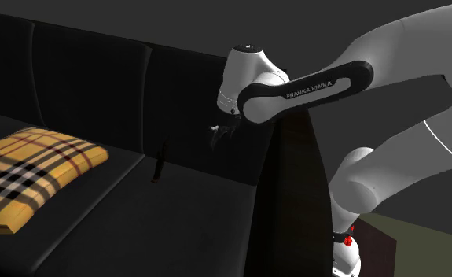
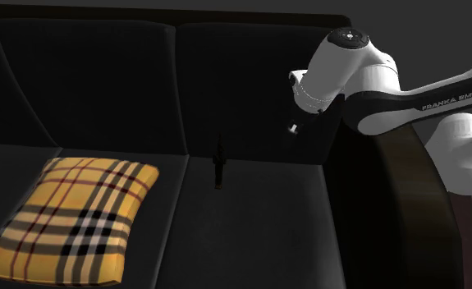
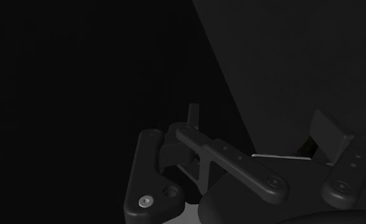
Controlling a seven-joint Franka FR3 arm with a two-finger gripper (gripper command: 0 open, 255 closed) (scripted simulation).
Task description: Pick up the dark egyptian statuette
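gripper (image 1: 219,136): wide or narrow, cannot tell | dark statuette (image 1: 159,161): near, lower, standing on black sofa (image 1: 200,224) | plaid cushion (image 1: 31,173): farther past it

Bare seat (image 1: 200,212) rings the statuette (image 1: 159,161) — open above. Backrest (image 1: 177,86) close behind it; plaid cushion (image 1: 31,177) well off at the shoulder view's left.

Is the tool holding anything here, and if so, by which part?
Nothing is held: the dark statuette stands on the sofa seat, well apart from the tool.
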